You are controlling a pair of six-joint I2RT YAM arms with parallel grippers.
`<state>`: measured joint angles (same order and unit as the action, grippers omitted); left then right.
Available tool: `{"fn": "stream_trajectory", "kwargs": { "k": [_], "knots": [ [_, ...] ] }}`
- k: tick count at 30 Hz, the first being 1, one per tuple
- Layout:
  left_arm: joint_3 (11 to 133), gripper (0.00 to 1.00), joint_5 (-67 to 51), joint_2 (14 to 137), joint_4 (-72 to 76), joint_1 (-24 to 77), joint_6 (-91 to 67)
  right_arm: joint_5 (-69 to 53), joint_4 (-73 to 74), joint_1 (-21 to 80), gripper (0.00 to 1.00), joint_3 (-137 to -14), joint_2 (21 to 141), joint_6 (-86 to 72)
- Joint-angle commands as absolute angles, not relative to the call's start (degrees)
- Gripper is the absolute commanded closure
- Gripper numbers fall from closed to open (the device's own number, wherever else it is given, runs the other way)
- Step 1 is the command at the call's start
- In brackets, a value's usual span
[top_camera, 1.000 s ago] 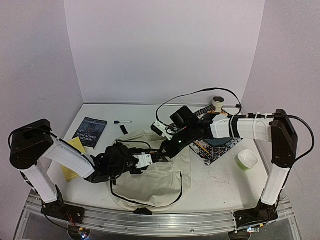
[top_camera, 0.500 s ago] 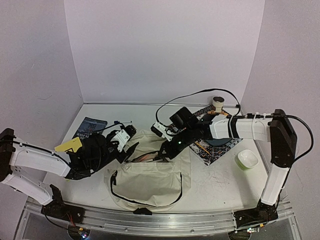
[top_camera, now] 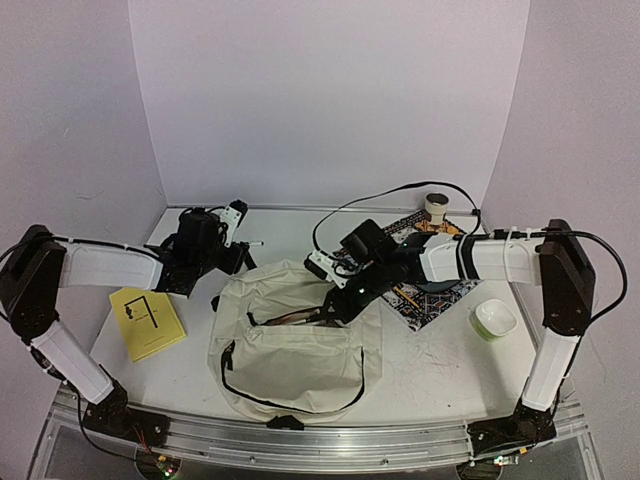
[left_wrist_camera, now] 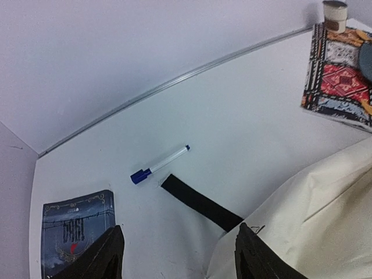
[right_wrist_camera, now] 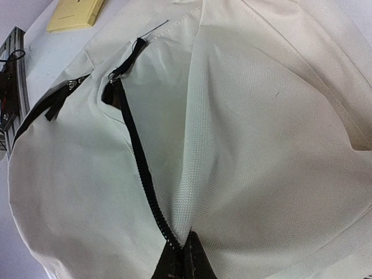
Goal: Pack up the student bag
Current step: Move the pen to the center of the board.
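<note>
- One bag lies flat at the front middle of the surface, between the two arms, and is the largest thing there.
- It is soft cream fabric with black zippers. The main opening near its far edge is unzipped and gapes a little, and a curved black zipper outlines the front pocket on the near side.
- One black strap runs from the bag's far left corner and lies flat on the surface.
- In the right wrist view, a zipper runs down the fabric to the right fingers. They are closed and pinch the bag at its opening edge.
- The left fingers stand apart with nothing between them. They are above the surface beyond the bag's far left corner, near the strap.
- One pen with a blue cap lies just beyond the strap and does not touch it.
- One dark book lies left of the pen, toward the back left.
- One yellow notebook lies at the front left, apart from the bag.
- One patterned mat lies right of the bag, under the right arm.
- One small cup stands at the back, on the mat's far edge.
- One pale green bowl sits right of the mat, near the right edge.
</note>
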<state>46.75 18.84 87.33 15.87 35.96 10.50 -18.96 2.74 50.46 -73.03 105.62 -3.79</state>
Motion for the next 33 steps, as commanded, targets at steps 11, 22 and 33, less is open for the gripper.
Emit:
{"fn": "stream_trajectory", "kwargs": {
  "k": [11, 22, 33],
  "knots": [
    [75.1, 0.33, 6.6, 111.5, -4.8, 24.3, 13.0, -19.7, 4.7, 50.6, 1.00, -74.1, 103.2, -3.4],
    [93.3, 0.34, 0.6, 126.4, -14.0, 20.3, 18.2, -20.5, 5.1, 50.6, 1.00, -75.1, 104.6, -4.5],
    [106.9, 0.35, -5.4, 136.0, -22.9, 18.3, 21.6, -20.6, 6.2, 50.6, 1.00, -75.9, 105.4, -5.1]
  ]
}}
